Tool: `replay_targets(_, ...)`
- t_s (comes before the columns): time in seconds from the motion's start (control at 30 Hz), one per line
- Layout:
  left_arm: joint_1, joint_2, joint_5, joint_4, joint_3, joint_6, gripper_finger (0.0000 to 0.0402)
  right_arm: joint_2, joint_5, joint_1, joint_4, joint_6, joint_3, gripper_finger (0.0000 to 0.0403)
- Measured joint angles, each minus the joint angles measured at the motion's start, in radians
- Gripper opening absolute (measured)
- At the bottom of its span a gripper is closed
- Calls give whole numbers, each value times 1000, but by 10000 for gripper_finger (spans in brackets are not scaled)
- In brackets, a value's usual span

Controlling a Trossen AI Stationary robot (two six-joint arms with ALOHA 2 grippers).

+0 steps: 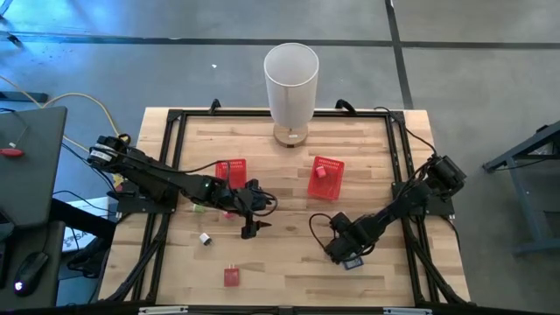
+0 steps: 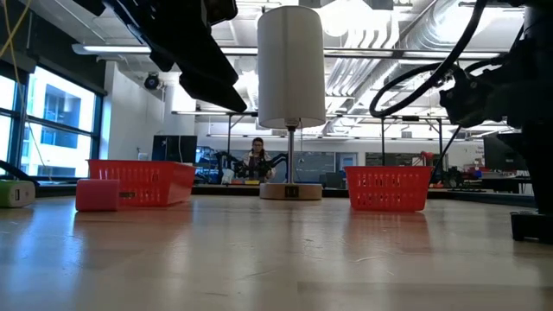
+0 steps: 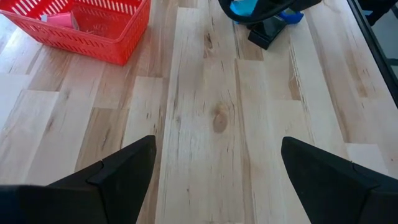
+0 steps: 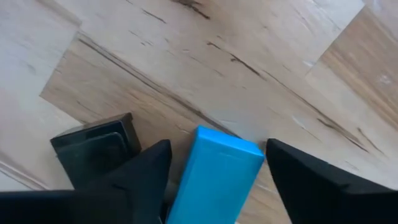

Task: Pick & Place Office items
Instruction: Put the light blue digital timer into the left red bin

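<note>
— Right hand (image 4: pixel 214 168)?
— Low on the counter (image 1: pixel 289 262), fingers apart astride a blue block (image 4: pixel 214 177), black piece (image 4: pixel 96 149) just beside.
— Left hand (image 3: pixel 214 174)?
— Open over bare wood, near the left basket (image 1: pixel 231 172).
— Other items?
— Red block (image 1: pixel 231 276) and white piece (image 1: pixel 205 238) on the counter.

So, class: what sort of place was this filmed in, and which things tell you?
Probably a robotics lab or workshop. A wooden table in a black frame stands on a bare concrete floor, exposed ducts run along the ceiling, and a person sits at a bench behind.
</note>
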Motion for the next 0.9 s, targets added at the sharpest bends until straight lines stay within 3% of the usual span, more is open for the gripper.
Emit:
replay_targets(0.3,0,0,7,-7,0,-11,337,1,10,0,15,-4,-1,141)
replay_targets(0.9,0,0,22,-10,0,-26,337,-30,50,1,-4,-39,-4,141)
